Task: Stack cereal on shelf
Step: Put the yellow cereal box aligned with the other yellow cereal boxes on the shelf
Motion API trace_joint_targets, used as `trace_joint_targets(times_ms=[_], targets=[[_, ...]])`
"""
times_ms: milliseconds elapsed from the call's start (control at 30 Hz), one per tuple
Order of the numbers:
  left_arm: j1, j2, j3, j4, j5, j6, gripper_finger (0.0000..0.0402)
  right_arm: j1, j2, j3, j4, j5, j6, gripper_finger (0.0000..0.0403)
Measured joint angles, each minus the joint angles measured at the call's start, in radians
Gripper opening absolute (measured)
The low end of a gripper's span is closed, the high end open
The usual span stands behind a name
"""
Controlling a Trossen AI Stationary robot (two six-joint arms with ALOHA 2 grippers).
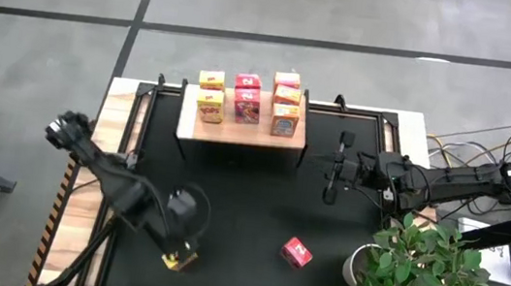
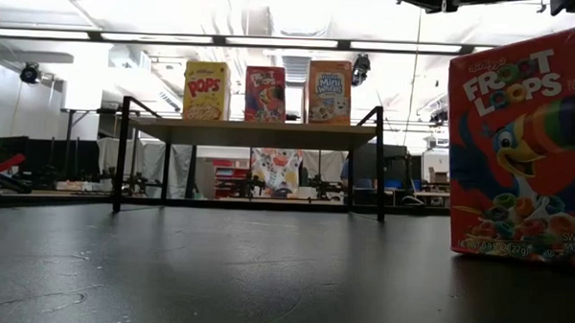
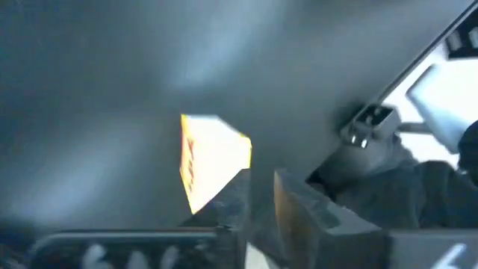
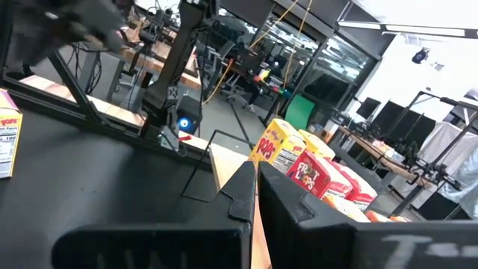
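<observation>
Wood of the shelf (image 1: 242, 134) carries seven boxes from above; a pink box (image 1: 297, 253) lies on the mat toward five o'clock, and the left gripper (image 1: 179, 257) reaches down at seven o'clock over a yellow box (image 1: 176, 261). The right gripper (image 1: 332, 180) waits at three o'clock, shut. Low down, a Froot Loops box (image 2: 524, 151) stands close. Past the left wrist, the yellow box sits beside the fingers (image 3: 299, 209); they do not grip it yet. Judging so, pickup is in hand; next the left gripper opens, goes down to the yellow box and closes on it.
</observation>
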Motion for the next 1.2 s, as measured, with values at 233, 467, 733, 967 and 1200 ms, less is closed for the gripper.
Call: trace_joint_targets(times_ms=[233, 467, 733, 967, 1200], targets=[[-0.039, 0.171, 0.07, -0.047, 0.021, -0.037, 0.0163, 0.0, 0.0, 0.0, -0.015, 0.0, 0.004, 0.0009], [-0.063, 0.262, 0.138, -0.202, 0.042, -0.022, 0.0268, 0.0, 0.0, 0.0, -0.032, -0.002, 0.035, 0.0009], [-0.093, 0.28, 0.121, -0.177, 0.026, -0.013, 0.0283, 0.0, 0.0, 0.0, -0.037, -0.002, 0.039, 0.0009], [-0.096, 0.31, 0.121, -0.163, 0.018, 0.035, 0.0272, 0.0, 0.0, 0.0, -0.037, -0.002, 0.035, 0.0009], [-0.095, 0.339, 0.115, -0.177, 0.013, 0.091, 0.0252, 0.0, 0.0, 0.0, -0.039, -0.002, 0.034, 0.0009]])
